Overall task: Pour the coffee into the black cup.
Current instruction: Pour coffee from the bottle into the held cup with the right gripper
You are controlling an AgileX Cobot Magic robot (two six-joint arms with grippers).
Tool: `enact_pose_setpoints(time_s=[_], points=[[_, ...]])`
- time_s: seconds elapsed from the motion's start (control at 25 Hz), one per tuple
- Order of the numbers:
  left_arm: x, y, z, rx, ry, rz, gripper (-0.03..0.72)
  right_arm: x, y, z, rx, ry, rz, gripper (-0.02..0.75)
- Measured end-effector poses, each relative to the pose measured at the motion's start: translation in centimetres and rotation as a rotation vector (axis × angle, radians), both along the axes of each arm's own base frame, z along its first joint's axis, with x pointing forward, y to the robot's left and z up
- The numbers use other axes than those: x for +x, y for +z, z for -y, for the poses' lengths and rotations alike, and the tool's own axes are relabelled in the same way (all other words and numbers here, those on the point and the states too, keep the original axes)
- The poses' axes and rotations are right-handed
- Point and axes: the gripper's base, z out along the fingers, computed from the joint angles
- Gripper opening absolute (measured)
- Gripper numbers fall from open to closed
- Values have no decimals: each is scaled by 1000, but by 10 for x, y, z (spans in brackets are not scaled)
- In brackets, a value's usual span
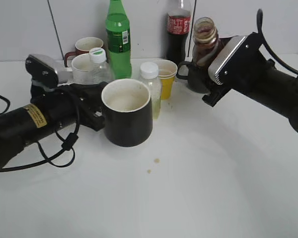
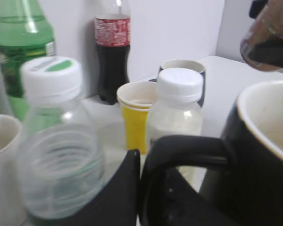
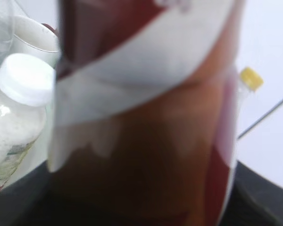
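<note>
2 grips set — my left gripper [image 1: 97, 116] clamps black cup [image 1: 127, 119] handle, right gripper [image 1: 201, 74] holds coffee [image 1: 205, 39] upper right; next — carry over, tilt.

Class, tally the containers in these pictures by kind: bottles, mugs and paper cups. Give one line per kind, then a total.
Bottles: 5 (green bottle, cola bottle, clear bottle, milky bottle, coffee bottle)
Mugs: 4 (black cup, maroon mug, white mug, dark grey mug)
Paper cups: 1 (yellow cup)
Total: 10
</note>
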Motion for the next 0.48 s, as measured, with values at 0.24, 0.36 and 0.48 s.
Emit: enact_pose_setpoints(time_s=[0.24,0.36,0.48], points=[[8,-11,23,29,-53,-21,48,1,12,-28,-179,106,150,501],[7,-11,28,38,-75,-21,48,-2,12,-36,-269,142,226,501],[5,-11,30,43,-101,-14,48,-3,12,-37,-354,149,292,501]])
